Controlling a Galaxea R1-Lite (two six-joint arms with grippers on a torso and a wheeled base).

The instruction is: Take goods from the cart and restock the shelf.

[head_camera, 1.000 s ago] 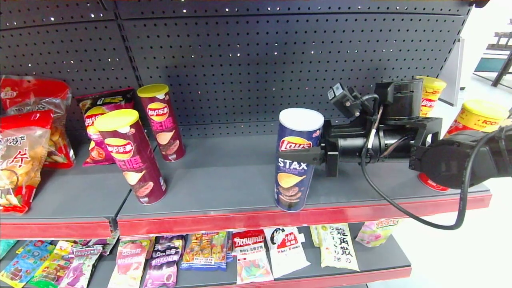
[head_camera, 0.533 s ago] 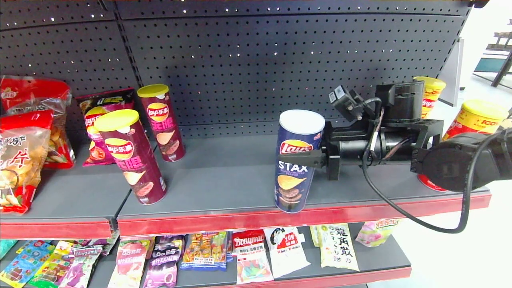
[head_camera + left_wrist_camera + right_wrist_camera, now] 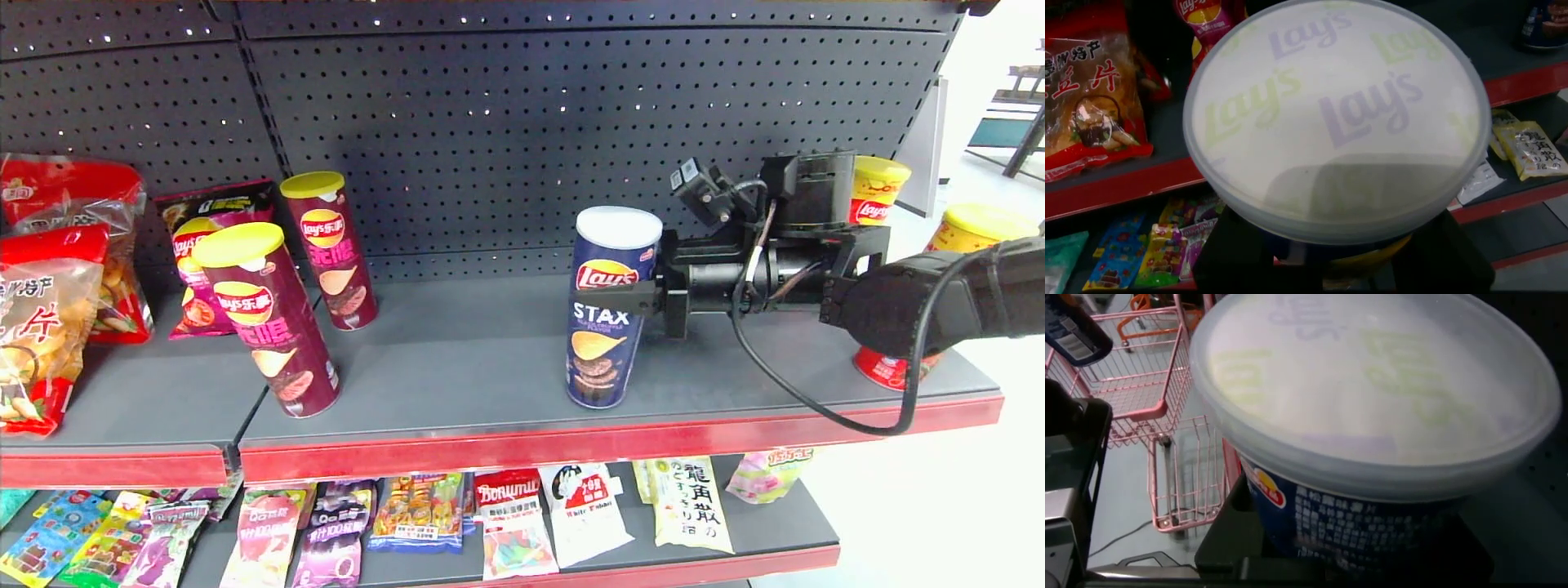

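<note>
Right hand point(image 3: 627, 296) is clamped on the blue chip can point(image 3: 608, 351) around its upper body, reaching in from 3 o'clock. The can's upright near the front edge of the shelf point(image 3: 457, 359), with the maroon cans point(image 3: 265, 318) off at 9 o'clock. Left hand point(image 3: 1339, 265) looks closed on a second can point(image 3: 1335, 114) out front of the shelf. Guessing these tubes are light, slick and crushable, so grip mid-body gently, not the lid.
</note>
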